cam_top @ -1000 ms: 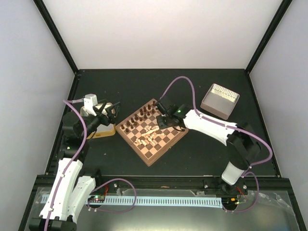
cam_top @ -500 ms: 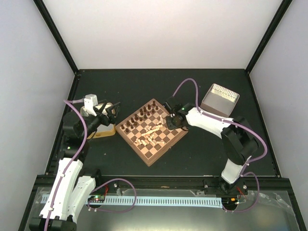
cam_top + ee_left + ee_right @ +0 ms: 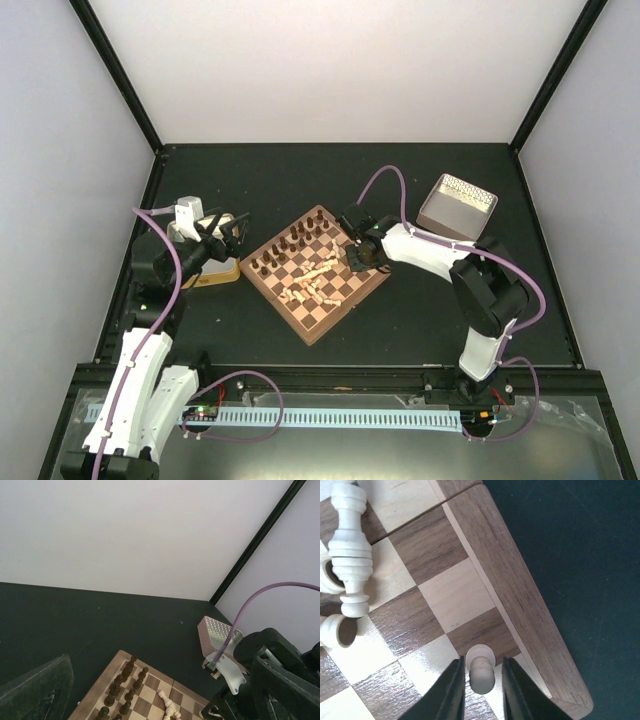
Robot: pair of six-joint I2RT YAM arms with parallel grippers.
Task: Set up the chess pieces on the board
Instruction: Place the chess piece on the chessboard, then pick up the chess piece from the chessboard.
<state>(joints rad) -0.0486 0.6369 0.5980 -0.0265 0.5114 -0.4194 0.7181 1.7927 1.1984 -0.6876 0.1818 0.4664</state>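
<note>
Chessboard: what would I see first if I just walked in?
A heap of pale pieces lies tipped over in the middle of the board, while the dark pieces stand in neat rows along its far-left edge. Near the board's right corner, one pale pawn stands upright between the fingers of the right gripper.

Dark-brown-and-tan checkered board (image 3: 330, 310), cream chess pieces (image 3: 351, 555), black table (image 3: 420, 320), seemingly pinkish bin (image 3: 456, 212)
</note>
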